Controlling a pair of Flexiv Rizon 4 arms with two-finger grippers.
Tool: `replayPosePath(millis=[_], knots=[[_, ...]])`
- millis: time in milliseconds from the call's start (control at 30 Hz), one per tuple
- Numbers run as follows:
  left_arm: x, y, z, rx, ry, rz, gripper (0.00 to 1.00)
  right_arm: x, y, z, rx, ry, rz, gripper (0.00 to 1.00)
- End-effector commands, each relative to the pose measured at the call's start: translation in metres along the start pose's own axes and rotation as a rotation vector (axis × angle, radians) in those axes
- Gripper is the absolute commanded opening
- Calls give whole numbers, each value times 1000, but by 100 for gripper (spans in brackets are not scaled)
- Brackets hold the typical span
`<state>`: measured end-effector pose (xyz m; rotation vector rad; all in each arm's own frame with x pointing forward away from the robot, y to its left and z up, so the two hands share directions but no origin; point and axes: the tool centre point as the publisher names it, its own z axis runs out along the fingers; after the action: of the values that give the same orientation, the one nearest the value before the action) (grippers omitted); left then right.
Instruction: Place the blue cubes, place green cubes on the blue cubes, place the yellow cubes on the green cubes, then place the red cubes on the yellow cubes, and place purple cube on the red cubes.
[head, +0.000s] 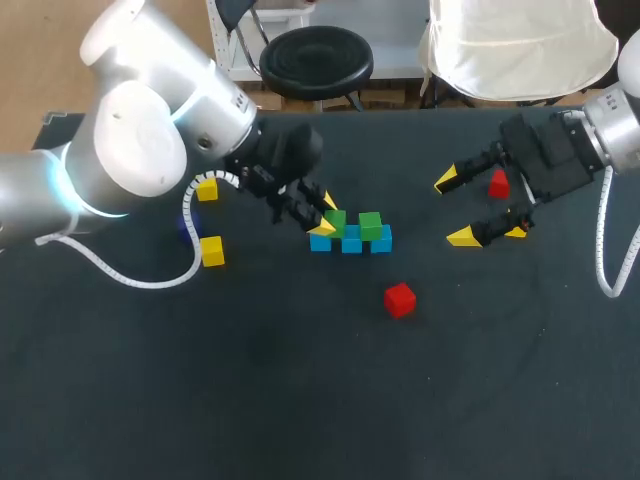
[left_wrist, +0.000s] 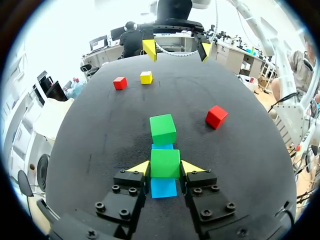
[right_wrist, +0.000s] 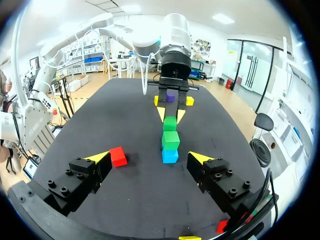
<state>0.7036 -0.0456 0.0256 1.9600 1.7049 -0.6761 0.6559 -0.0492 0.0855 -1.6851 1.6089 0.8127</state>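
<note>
Row's left end: the left gripper is clamped on both sides of the end green cube, and the left arm blocks the rear-left approach.
Above the row: the second green cube is open from overhead and from the right.
Right of the blue cubes: bare table as far as the right gripper.
Front: a loose red cube near the row, with open table around it.
Right gripper's span: the fingers are spread wide, with a red cube between them and a third yellow cube beneath.
Left side: crowded by the rear yellow cube, the front yellow cube, the purple cube and a looping cable.
</note>
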Motion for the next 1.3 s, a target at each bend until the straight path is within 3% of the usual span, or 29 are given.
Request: replayPosePath(millis=[33,200,267,400,700,900,1133,1200,1300], knots=[[0,0,1,0,3,-5,0,0,0,1,0,-2,-1,100],[0,0,1,-2,6,-11,0,0,0,1,0,-2,-1,100],[0,0,1,-3,5,-16,12,0,0,1,0,-2,-1,100],[-1,1,2,-4,4,-17,19,0,0,1,0,-2,-1,100],[-1,2,2,-12,4,-25,21,0,0,1,0,-2,-1,100],[1,2,2,-15,7,-34,33,0,0,1,0,-2,-1,100],[2,1,1,-21,6,-42,36,0,0,1,0,-2,-1,100],[2,1,2,-21,4,-46,46,0,0,1,0,-2,-1,100],[1,1,2,-22,1,-49,49,0,0,1,0,-2,-1,100]])
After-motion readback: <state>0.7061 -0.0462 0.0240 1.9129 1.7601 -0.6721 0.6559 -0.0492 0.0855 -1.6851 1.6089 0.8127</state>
